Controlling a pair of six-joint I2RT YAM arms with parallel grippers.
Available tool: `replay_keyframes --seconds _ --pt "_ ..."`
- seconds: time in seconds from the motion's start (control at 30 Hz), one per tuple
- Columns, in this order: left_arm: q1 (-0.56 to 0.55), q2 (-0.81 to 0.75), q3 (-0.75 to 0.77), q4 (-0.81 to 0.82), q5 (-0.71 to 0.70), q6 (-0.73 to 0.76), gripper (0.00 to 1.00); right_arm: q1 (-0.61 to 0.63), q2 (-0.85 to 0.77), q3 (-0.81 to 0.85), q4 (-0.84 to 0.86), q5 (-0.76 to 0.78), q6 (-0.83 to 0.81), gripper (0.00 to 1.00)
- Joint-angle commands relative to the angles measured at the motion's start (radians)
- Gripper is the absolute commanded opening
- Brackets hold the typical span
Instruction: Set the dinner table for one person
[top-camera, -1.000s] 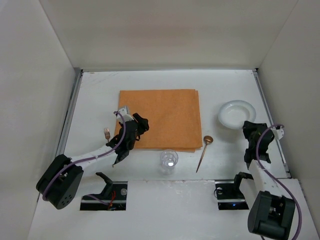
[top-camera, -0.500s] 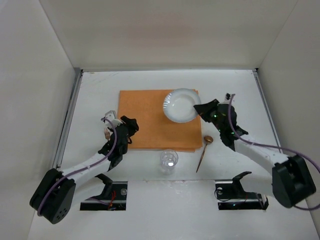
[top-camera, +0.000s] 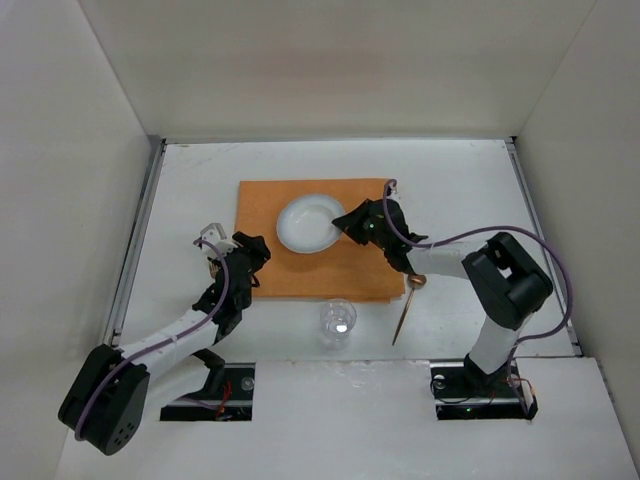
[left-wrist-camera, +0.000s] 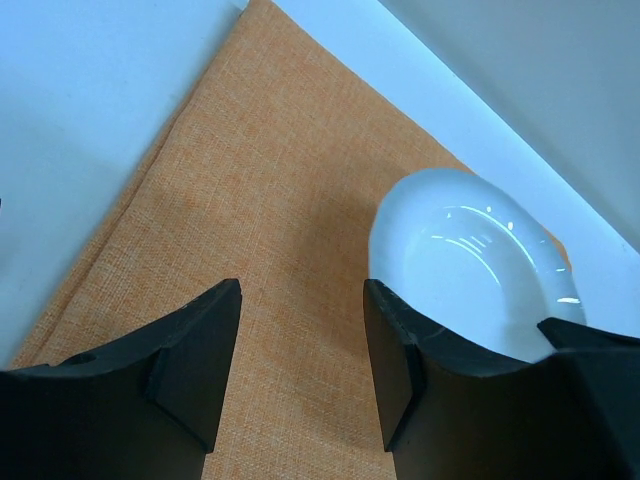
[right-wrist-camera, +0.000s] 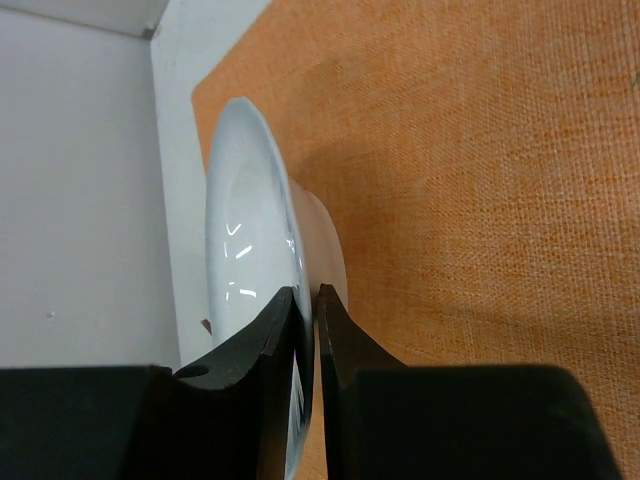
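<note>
On the dinner table (top-camera: 190, 190), the left gripper (top-camera: 236, 262) is held at the left edge of the orange mat (top-camera: 300, 275). Its fingers (left-wrist-camera: 200, 340) are spread apart with nothing between them, and the left arm is stretched up from the near-left corner. Further right, a white bowl (top-camera: 306, 223) is seen over the mat, pinched at its rim by the right gripper (right-wrist-camera: 303, 300), whose arm is bent back leftward across the mat.
</note>
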Motion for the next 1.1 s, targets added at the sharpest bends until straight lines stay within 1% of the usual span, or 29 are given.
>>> replay_keyframes --seconds 0.0,0.17,0.3,0.37,0.43,0.57,0.63,0.7,0.83,0.93,1.0,1.03,1.07 --pt "0.008 0.010 -0.002 0.043 -0.021 -0.012 0.50 0.013 0.008 0.073 0.185 -0.007 0.058 0.14" --pt "-0.001 0.019 -0.001 0.051 -0.025 -0.007 0.50 0.026 0.068 0.078 0.164 -0.021 0.095 0.17" --pt "0.002 0.021 0.005 0.043 -0.005 -0.012 0.50 0.030 0.100 0.058 0.158 -0.008 0.118 0.21" --pt "-0.003 0.022 0.004 0.051 -0.014 -0.009 0.50 0.030 0.108 0.046 0.158 -0.018 0.132 0.27" --pt "0.008 0.033 0.005 0.045 -0.002 -0.015 0.50 0.030 0.096 0.026 0.146 -0.008 0.127 0.38" --pt "0.000 0.016 0.004 0.046 -0.004 -0.010 0.50 0.026 0.015 -0.040 0.109 0.016 0.106 0.52" --pt "0.010 0.018 0.001 0.046 -0.002 -0.016 0.50 0.023 -0.039 -0.072 0.086 0.024 0.072 0.57" --pt "0.011 0.021 0.004 0.042 0.006 -0.021 0.50 0.024 -0.099 -0.097 0.041 0.025 0.013 0.60" --pt "0.000 0.030 0.004 0.048 0.002 -0.021 0.50 0.030 -0.244 -0.144 -0.115 0.067 -0.087 0.64" --pt "0.001 0.045 0.010 0.045 0.015 -0.030 0.50 0.064 -0.361 -0.147 -0.253 0.064 -0.225 0.66" --pt "-0.003 0.053 0.011 0.052 0.019 -0.032 0.50 0.095 -0.439 -0.126 -0.391 0.062 -0.311 0.63" --pt "-0.003 0.059 0.011 0.052 0.019 -0.032 0.50 0.113 -0.478 -0.111 -0.472 0.068 -0.349 0.59" --pt "0.002 0.065 0.013 0.054 0.019 -0.033 0.50 0.130 -0.508 -0.092 -0.547 0.073 -0.385 0.52"
